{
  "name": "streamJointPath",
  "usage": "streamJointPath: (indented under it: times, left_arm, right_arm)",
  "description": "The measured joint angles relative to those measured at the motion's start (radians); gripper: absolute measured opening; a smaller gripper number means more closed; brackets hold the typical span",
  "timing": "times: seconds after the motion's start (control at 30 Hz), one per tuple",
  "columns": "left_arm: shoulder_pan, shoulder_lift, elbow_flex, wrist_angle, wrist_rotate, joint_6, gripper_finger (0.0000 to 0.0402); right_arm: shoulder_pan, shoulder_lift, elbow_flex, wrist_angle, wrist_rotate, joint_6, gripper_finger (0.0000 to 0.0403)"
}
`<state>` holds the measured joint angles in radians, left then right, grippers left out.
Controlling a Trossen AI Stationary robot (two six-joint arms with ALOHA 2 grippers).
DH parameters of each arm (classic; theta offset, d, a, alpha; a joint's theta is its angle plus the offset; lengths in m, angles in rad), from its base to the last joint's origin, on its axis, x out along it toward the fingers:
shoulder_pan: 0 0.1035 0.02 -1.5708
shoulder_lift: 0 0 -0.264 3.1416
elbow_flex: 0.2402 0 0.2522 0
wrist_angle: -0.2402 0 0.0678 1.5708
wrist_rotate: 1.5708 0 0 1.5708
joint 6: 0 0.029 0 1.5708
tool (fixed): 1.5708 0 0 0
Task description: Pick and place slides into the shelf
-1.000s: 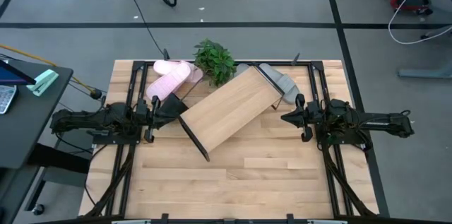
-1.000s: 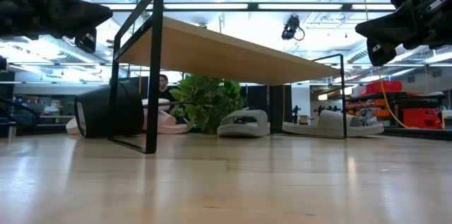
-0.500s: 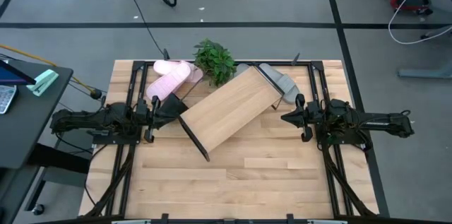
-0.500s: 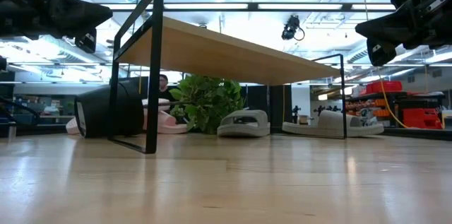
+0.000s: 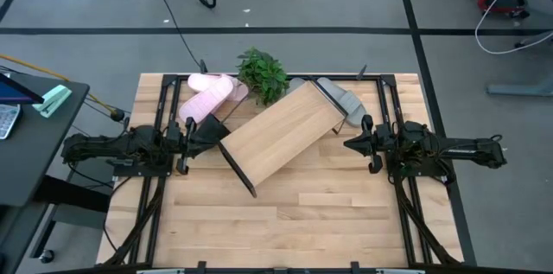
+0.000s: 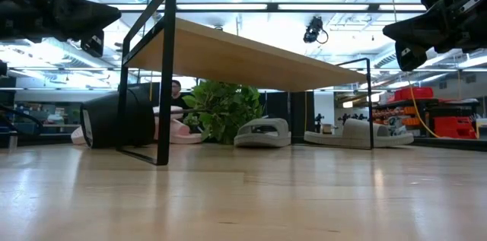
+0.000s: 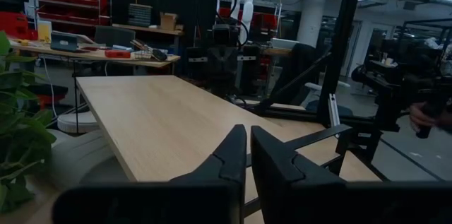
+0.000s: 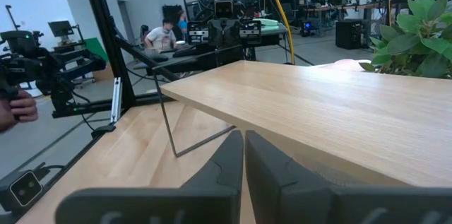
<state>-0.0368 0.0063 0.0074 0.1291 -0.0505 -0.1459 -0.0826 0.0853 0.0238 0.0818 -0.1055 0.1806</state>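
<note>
Hiding grey slides (image 5: 339, 97) — shelf (image 5: 278, 133) overlaps.

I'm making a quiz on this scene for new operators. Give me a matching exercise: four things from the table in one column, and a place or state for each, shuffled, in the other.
Things:
1. pink slides
2. grey slides
3. shelf
4. plant

Places or states:
A. at the table's far edge, between the two pairs of slides
B. mid-table, set at an angle, nothing on its board
C. far left part of the table, near the left claw
D. far right part, near the right claw

Pairs: 1-C, 2-D, 3-B, 4-A
</note>
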Motion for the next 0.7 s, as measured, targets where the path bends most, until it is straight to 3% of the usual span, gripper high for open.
streamJointPath:
  times: [0.47, 0.7]
  left_arm:
    - [0.000, 0.000, 0.000, 0.001, 0.000, 0.000, 0.0027]
    - [0.000, 0.000, 0.000, 0.002, -0.003, -0.005, 0.0027]
  right_arm:
    - [0.000, 0.000, 0.000, 0.040, 0.014, -0.125, 0.0023]
    - [0.000, 0.000, 0.045, 0.028, 0.107, -0.122, 0.0026]
